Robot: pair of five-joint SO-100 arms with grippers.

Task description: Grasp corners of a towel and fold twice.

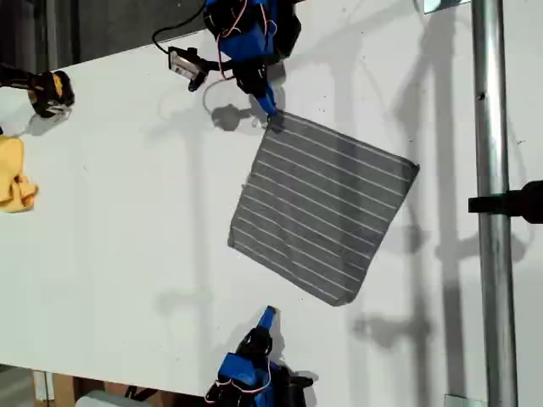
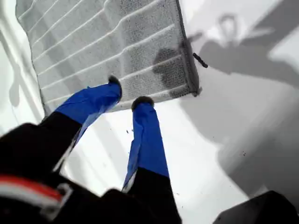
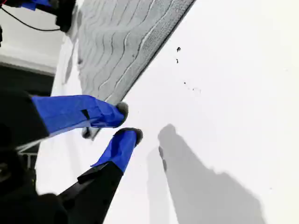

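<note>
At the exterior view's left lies a yellow cloth, no part of this job. Right of centre, the towel lies flat and unfolded on the bench, turned cornerwise. My first gripper hangs over its far corner, jaws narrowly parted, gripping nothing. My second gripper hovers just off the near edge, jaws also narrow and empty. I judge the first grasp is not yet in hand. Next, each gripper needs to pinch its own corner.

Yellow cloth (crumpled) on white table.
</note>
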